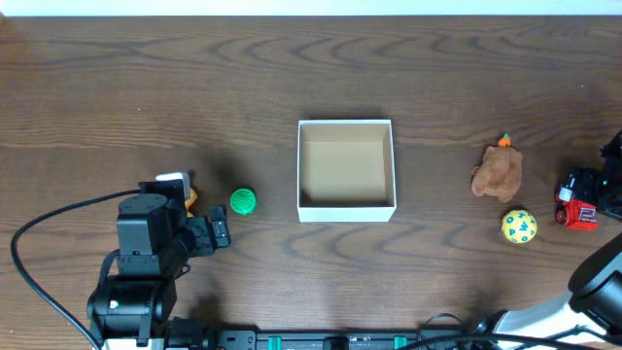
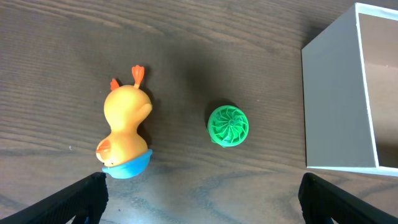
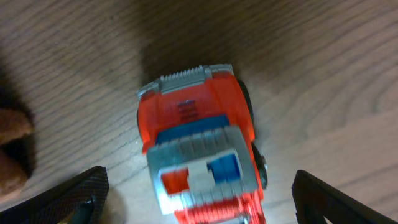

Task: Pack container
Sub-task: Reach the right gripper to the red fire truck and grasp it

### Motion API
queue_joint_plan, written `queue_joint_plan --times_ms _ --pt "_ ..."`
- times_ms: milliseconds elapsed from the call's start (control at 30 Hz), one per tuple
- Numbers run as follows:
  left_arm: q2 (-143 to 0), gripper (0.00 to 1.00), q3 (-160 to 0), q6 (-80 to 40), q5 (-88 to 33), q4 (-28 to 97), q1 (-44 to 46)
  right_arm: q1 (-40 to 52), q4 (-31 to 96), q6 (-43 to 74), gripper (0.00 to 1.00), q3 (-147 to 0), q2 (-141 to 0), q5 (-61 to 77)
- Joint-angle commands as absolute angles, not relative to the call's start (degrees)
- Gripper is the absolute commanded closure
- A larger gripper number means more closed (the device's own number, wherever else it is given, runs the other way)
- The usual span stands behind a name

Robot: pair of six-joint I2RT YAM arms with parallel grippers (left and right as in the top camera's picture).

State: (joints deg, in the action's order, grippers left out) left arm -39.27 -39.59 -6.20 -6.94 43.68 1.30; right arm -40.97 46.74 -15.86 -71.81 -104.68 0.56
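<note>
At the near edge, on the left: left gripper, fingers spread wide and clamped on nothing, hanging over the dark wood table. Behind its arm, a black cable looping off toward the edge.

Just past those fingertips in the left wrist view: a yellow duck with a blue cap and orange feet, lying on its side. To its right, near but not touching, a small green ball with a ribbed swirl on its face. From above, duck half hidden by the arm.

Near edge, on the right: right gripper, fingers also apart, one on each side of a red fire truck with a grey grille and blue windows. Cannot tell whether either finger touches the truck.

Left of the truck, close by: a yellow ball with green spots. A little farther back, a brown plush animal with an orange bit on top.

In the middle of the table, well apart from the toys on both sides: the box. Upright, open on top, thin white walls, only a tan floor showing inside. Green ball nearest of the toys to it, off its left wall.
</note>
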Motion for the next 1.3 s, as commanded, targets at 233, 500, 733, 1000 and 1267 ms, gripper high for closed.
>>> queue_joint_plan --times_ms 233,500,733,1000,1267 --pt "-39.2 0.02 -40.8 -6.5 -7.1 43.9 1.5 -41.3 43.1 -16.8 0.2 -72.8 -106.0 1.0" --pt "-39.2 0.02 -40.8 -6.5 -7.1 43.9 1.5 -41.3 42.6 -16.8 0.4 -72.8 -106.0 2.4" --pt "-39.2 0.02 -40.8 -6.5 -7.1 43.9 1.5 -41.3 42.6 -16.8 0.52 -72.8 -106.0 2.5" --pt "-39.2 0.02 -40.8 -6.5 -7.1 43.9 1.5 -41.3 42.7 -16.7 0.59 -72.8 -106.0 4.1" --pt "-39.2 0.02 -40.8 -6.5 -7.1 43.9 1.5 -41.3 42.7 -12.8 0.74 -72.9 -105.1 4.8"
